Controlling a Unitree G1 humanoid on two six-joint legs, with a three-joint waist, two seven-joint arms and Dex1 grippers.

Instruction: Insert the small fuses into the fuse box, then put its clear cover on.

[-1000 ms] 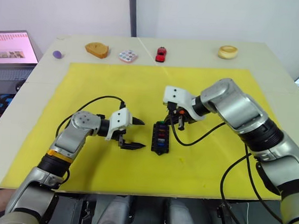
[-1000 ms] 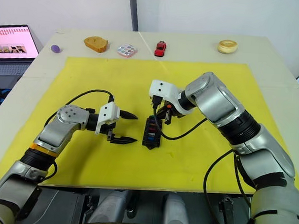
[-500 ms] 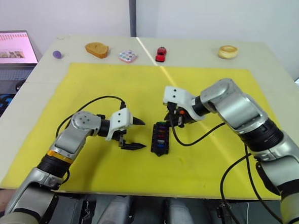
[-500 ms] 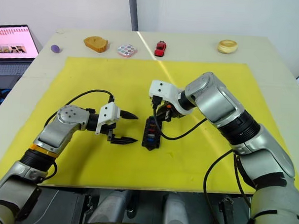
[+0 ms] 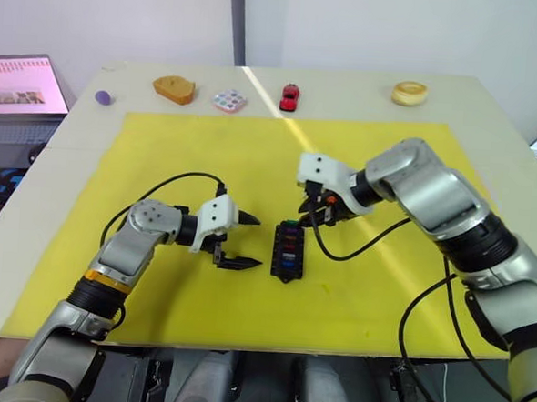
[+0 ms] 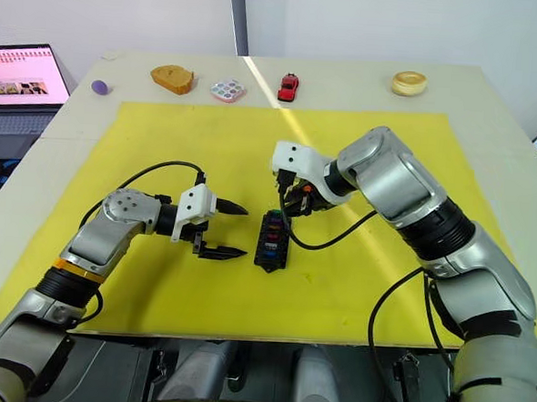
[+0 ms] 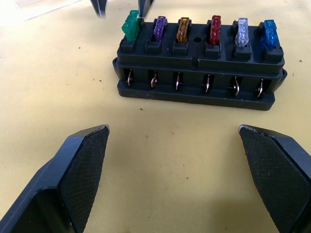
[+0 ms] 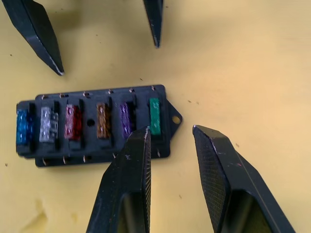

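Fuse box (image 6: 271,241) lies mid-mat (image 6: 354,297) with coloured fuses (image 6: 271,237) seated in it. Left gripper (image 6: 233,231), fingers spread, sits just beside its left side; right gripper (image 6: 297,204) hovers at its far end. Laptop (image 6: 19,78), toy car (image 6: 288,86) and disc (image 6: 228,91) lie beyond.

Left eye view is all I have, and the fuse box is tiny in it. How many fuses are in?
Observer: Six fuses stand in one row of the fuse box: green, purple, orange, red, clear, blue.
Operator: All straight?
Observer: The green fuse, at the end of the row, leans sideways. The other five stand upright.
Operator: Is the right gripper holding anything?
Observer: No. The right gripper is open and empty, just off the box's green end.
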